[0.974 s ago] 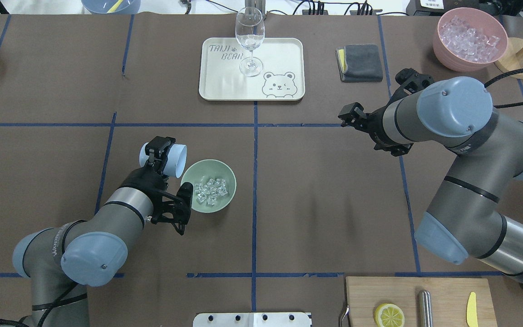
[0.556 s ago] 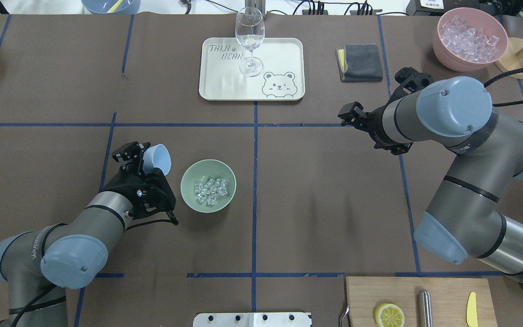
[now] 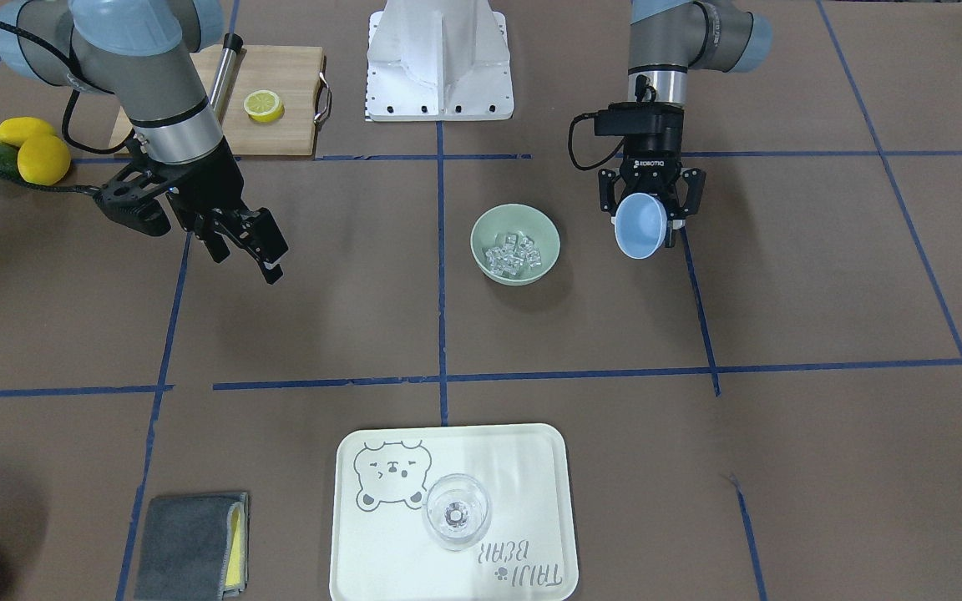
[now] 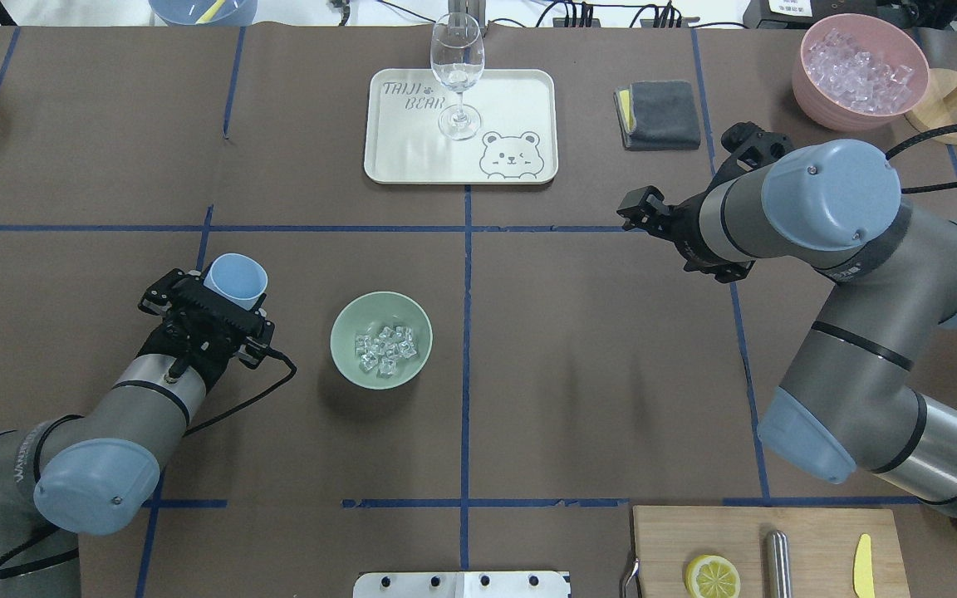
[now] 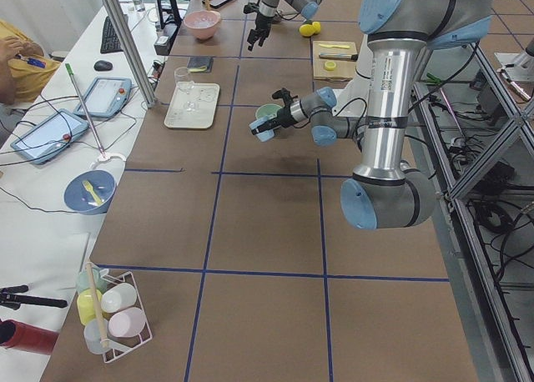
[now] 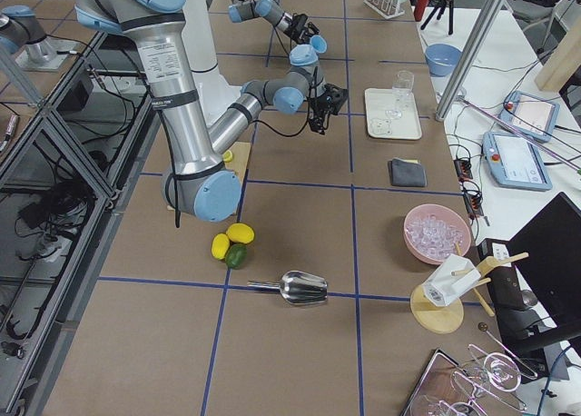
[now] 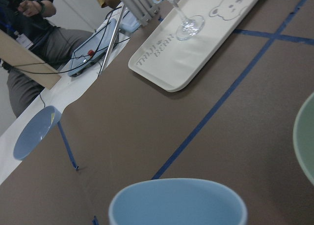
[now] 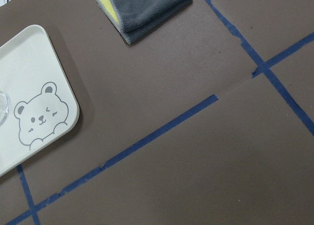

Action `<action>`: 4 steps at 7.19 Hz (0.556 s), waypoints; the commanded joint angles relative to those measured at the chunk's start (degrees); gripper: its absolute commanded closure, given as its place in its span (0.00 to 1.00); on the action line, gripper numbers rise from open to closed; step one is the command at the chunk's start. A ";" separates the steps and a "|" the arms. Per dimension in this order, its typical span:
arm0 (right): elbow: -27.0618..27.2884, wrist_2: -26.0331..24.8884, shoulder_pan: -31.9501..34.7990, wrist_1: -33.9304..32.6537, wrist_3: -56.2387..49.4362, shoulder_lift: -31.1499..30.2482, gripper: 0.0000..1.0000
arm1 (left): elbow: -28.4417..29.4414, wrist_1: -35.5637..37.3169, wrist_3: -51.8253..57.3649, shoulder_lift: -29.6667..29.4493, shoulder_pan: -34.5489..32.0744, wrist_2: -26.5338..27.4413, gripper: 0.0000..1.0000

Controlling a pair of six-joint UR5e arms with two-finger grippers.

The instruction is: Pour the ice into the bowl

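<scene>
The pale sage-green bowl [image 4: 344, 322] stands left of the table's middle, with the ice [image 4: 385, 348], several small clear cubes, lying in it. The bowl [image 3: 483, 227] and the ice [image 3: 513, 255] also show in the front-facing view. My left gripper [image 4: 225, 292] is shut on a pale blue cup [image 4: 235, 281] and holds it mouth up to the left of the bowl, apart from it. The cup [image 7: 177, 200] looks empty in the left wrist view. My right gripper [image 3: 245, 260] is open and empty, far to the right of the bowl.
A cream tray [image 4: 520, 100] with a wine glass [image 4: 457, 66] sits at the back centre. A grey cloth [image 4: 660, 115] and a pink bowl of ice [image 4: 859, 71] are at the back right. A cutting board [image 4: 761, 540] with a lemon half is at the front right.
My left gripper has swung the cup left, away from the bowl's rim, and turned it from tilted on its side to mouth up. The right arm has not moved.
</scene>
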 commanded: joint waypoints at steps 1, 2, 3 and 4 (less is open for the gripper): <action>-0.14 -0.07 -0.02 -0.06 -1.75 -0.18 0.00 | -0.52 -0.10 -12.34 3.33 0.10 2.67 1.00; -0.05 0.02 -0.02 -0.06 -1.77 -0.10 0.00 | -0.69 -0.10 -20.16 6.05 0.28 5.99 1.00; -0.75 0.02 -0.11 0.02 -1.85 -0.10 0.00 | -0.78 -0.27 -23.38 6.42 0.10 6.02 1.00; -0.93 0.02 -0.02 0.03 -1.85 0.08 0.00 | -0.60 -0.45 -32.63 7.90 0.36 6.02 1.00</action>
